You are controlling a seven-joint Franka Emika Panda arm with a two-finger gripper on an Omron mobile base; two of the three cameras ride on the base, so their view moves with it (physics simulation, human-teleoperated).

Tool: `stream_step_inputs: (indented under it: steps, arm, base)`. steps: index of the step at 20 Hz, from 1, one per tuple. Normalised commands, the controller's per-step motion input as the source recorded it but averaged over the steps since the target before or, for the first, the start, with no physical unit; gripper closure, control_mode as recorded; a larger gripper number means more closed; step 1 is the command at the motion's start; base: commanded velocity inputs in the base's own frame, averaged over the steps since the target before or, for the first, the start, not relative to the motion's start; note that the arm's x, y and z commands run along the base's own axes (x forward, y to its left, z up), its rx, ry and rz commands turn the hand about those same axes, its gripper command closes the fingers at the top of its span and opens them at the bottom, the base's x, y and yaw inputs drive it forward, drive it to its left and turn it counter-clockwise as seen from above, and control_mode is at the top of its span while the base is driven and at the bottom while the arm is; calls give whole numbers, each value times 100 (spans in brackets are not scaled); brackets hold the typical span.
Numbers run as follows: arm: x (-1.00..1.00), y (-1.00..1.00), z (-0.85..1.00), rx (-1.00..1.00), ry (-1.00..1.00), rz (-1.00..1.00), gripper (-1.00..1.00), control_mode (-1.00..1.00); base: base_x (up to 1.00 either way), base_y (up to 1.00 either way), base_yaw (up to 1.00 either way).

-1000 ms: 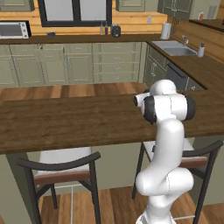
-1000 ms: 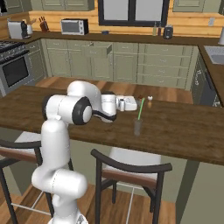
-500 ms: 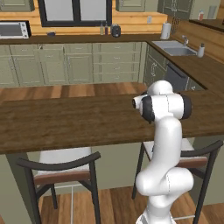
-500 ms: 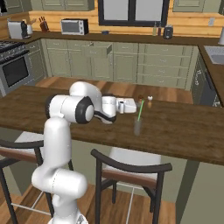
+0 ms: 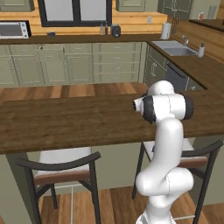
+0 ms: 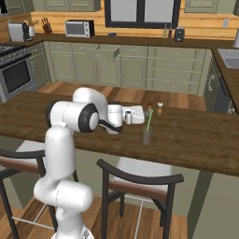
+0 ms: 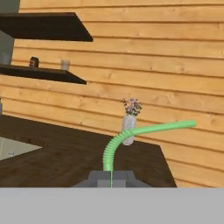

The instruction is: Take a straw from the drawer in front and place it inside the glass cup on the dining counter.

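Straw (image 6: 149,121) upright in glass cup (image 6: 146,137) on worktop (image 6: 196,140), just right of level hand (image 6: 143,115), finger spread impossible to tell.

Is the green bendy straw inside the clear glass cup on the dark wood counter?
Yes, in: the green straw rises tilted from the glass cup standing on the dining counter.

Green bendy straw (image 6: 149,122) stands tilted in glass cup (image 6: 146,137) on dining counter (image 6: 196,140)
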Motion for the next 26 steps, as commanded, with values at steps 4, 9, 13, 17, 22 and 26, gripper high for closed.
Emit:
stream_step_inputs:
  steps: [4,9,13,17,22,26]
  arm:
    - [-24,0,-26,-7,-8,0,100,-100]
    - [-3,0,-19,-6,-5,0,100,-100]
    - [0,2,-28,-8,-2,0,100,-100]
    - [0,9,-21,-8,-3,0,100,-100]
    - [0,5,-7,-4,-6,0,-100,-100]
    - [0,0,0,0,-14,0,-100,-100]
  base:
    - [0,0,0]
    - [0,0,0]
    - [0,0,0]
    - [0,0,0]
    - [0,0,0]
    - [0,0,0]
